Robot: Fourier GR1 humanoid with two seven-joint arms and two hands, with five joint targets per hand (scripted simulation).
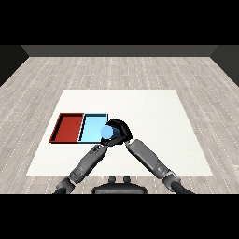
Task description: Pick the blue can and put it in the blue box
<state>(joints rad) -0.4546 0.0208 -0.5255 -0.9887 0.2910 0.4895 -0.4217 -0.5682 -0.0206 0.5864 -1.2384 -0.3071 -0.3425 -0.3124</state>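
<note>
We see the blue can (107, 134) held up at the right edge of the blue tray (91, 127), over its near right corner, with the red tray (67, 127) lying just beside the blue tray on its far side from the can. The right hand (119, 130) is curled round the can, its black fingers wrapping the top and the side away from the tray, so the can sits inside the hand, toward the tray. The left hand (97, 150) is up at the can's near side; we cannot tell whether its fingers are spread or curled. We judge the can to be light, stiff and smooth-sided, apt to slip if tilted, so the best hold is round the middle of its wall, kept upright. We would say it still has to go further over the blue tray's floor before release.
</note>
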